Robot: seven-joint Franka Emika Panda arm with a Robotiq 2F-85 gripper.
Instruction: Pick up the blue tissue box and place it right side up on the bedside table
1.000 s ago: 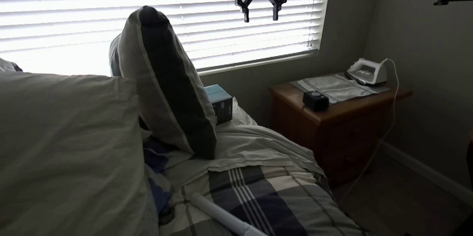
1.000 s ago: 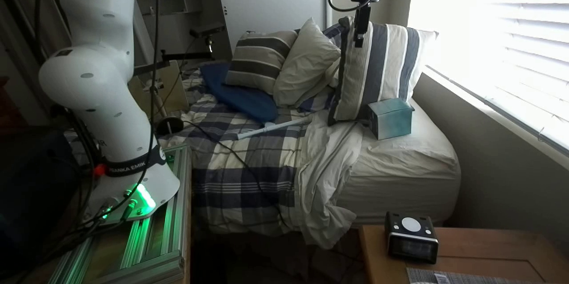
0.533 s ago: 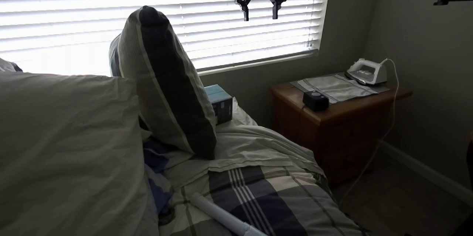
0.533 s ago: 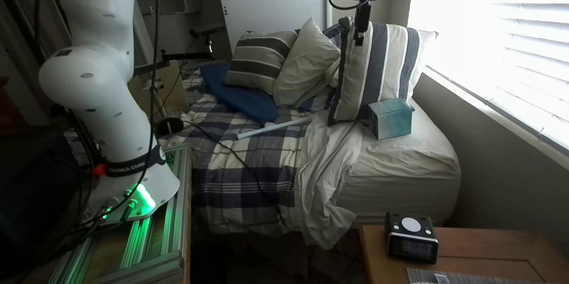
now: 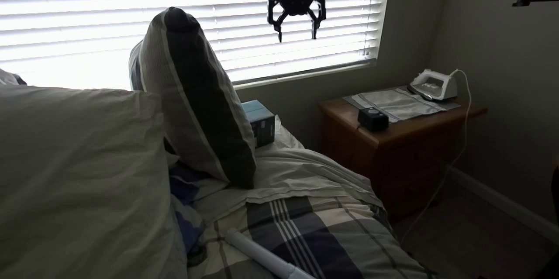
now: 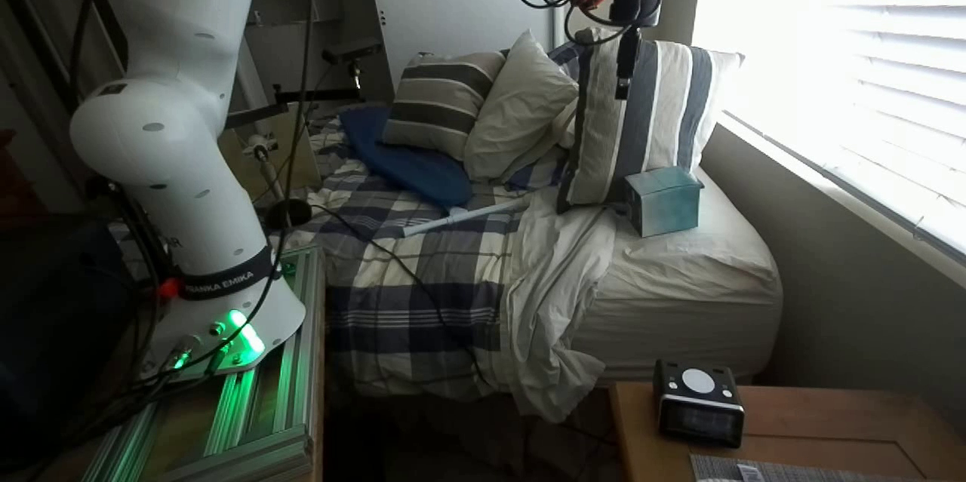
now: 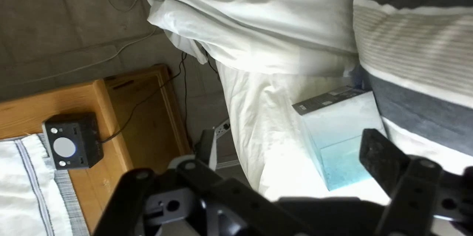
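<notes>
The blue tissue box [image 6: 668,203] sits on the white sheet at the bed's end, close against a striped pillow. In an exterior view the pillow partly hides the box [image 5: 263,126], whose dark printed side shows. My gripper [image 5: 297,39] is open and empty, high above the bed; it also shows edge-on [image 6: 622,90] in front of the striped pillow. In the wrist view the box [image 7: 343,129] lies below the open fingers [image 7: 290,145], nearer the right finger, which covers part of it. The wooden bedside table [image 5: 343,108] stands apart from the bed; its top also shows [image 6: 830,422].
A black clock [image 6: 698,406] stands on the table's edge. A cloth [image 5: 399,103] and a white iron [image 5: 434,84] with a cord are also on it. The striped pillow [image 5: 196,95] stands upright beside the box. Window blinds [image 5: 244,43] are behind the gripper.
In the last half second my gripper has moved down, leftward in an exterior view and a little rightward in another. It stays open. The box has not moved.
</notes>
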